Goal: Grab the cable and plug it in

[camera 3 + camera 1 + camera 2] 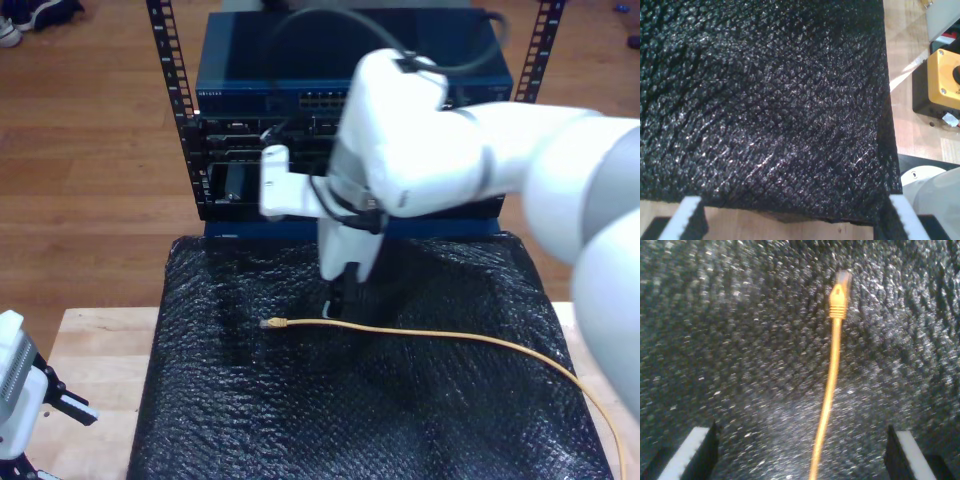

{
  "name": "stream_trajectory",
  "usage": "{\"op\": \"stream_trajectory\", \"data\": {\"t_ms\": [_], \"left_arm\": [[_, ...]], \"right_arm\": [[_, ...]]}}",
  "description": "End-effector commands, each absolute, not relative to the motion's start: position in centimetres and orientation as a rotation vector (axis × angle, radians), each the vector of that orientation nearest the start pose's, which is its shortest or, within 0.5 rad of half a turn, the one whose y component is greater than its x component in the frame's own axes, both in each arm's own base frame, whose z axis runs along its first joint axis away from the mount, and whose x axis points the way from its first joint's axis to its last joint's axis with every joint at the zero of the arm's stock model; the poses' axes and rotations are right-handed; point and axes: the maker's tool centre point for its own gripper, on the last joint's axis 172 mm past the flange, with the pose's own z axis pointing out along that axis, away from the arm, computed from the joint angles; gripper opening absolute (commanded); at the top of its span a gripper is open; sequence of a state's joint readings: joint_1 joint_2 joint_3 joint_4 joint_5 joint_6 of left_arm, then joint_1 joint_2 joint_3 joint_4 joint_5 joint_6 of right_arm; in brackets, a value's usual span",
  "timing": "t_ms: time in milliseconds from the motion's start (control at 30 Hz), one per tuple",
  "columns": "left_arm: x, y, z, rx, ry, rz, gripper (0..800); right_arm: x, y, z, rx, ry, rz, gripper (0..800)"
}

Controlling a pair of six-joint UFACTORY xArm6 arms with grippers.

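Observation:
The yellow-orange cable (450, 338) lies across the black textured mat (250, 420), running from the exterior view's right edge to its clear plug (270, 323) near the mat's middle. My second gripper (338, 300) hangs open just above the cable, a little behind the plug. Along the second wrist view the cable (830, 390) runs between the two white finger pads (695, 445), untouched, with the plug (842, 280) ahead. My first gripper (795, 202) is open with nothing between its fingers, over the edge of the mat (765, 100).
A dark blue network rack (300, 80) with a row of ports (325, 100) stands behind the mat. A yellow button box (940, 82) sits on the wooden table beside the mat. A white arm part (15, 395) sits at the exterior view's lower left.

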State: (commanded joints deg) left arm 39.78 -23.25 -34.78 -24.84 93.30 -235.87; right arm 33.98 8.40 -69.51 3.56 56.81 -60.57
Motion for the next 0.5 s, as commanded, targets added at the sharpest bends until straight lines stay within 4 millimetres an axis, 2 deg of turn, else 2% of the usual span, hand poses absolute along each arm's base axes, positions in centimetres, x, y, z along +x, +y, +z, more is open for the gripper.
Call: {"op": "stream_trajectory", "data": {"t_ms": [233,500], "left_arm": [[21.9,3.4,18.6,1.903,-1.522,0.427,800],[22.3,3.7,18.4,1.921,-1.530,0.429,800]], "right_arm": [[43.5,31.7,16.3,2.165,2.215,0.084,786],[42.5,33.8,13.8,2.127,2.236,0.032,787]]}}
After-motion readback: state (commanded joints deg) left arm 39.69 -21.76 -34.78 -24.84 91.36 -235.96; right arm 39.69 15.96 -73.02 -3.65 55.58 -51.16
